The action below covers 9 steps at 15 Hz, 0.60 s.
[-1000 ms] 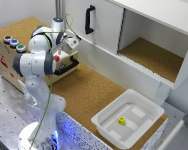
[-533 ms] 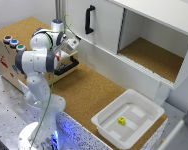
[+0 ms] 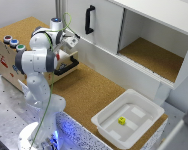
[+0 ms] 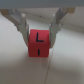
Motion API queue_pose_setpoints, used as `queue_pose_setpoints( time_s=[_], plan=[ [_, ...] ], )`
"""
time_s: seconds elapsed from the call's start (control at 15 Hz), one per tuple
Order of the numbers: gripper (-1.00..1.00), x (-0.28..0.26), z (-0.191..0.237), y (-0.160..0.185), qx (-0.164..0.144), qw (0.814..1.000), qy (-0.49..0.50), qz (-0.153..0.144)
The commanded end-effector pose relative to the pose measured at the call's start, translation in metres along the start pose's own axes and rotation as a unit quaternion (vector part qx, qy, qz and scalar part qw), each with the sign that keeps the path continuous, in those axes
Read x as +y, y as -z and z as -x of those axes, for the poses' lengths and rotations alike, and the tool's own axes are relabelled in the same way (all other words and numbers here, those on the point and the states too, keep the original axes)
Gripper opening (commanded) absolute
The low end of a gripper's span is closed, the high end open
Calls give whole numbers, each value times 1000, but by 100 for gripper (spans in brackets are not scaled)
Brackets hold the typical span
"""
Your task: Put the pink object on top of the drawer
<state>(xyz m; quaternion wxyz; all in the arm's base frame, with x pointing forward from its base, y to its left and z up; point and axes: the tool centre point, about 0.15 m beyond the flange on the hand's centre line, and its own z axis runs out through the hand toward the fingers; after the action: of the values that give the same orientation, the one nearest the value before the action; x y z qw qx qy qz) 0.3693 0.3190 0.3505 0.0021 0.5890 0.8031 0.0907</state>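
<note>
In the wrist view a small reddish-pink cube [image 4: 39, 43] with a black letter on its face sits between my two fingers [image 4: 20, 24], which press against its upper sides. My gripper [image 4: 39, 31] is shut on it. In the exterior view the gripper [image 3: 70, 43] hangs just past the far edge of the light-wood drawer unit [image 3: 9, 62], over its pulled-out drawer with the black bar handle [image 3: 67, 65]. The unit's cork top [image 3: 25, 27] lies towards the exterior view's left of the gripper. The cube shows as a small red patch in the exterior view.
Round coloured buttons [image 3: 13, 42] sit on the drawer unit's near edge. A large white cabinet [image 3: 106, 30] with a vertical black handle [image 3: 89, 19] stands right behind the gripper. A white tray [image 3: 129, 120] holding a small yellow cube [image 3: 122, 120] is at the front right.
The gripper has shifted only slightly, staying beside the drawer unit with the cube in its hold.
</note>
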Motion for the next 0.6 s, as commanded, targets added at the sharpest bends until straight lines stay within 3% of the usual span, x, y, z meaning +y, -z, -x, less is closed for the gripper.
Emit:
queue_pose_setpoints(
  time_s=[0.0, 0.33, 0.53],
  plan=[
    [-100, -10, -49, 67, -9, 999, 38, 14],
    [-100, -24, -97, 114, -1, 995, 87, 39],
    [-100, -33, -123, 129, 13, 994, 105, 32]
  ],
)
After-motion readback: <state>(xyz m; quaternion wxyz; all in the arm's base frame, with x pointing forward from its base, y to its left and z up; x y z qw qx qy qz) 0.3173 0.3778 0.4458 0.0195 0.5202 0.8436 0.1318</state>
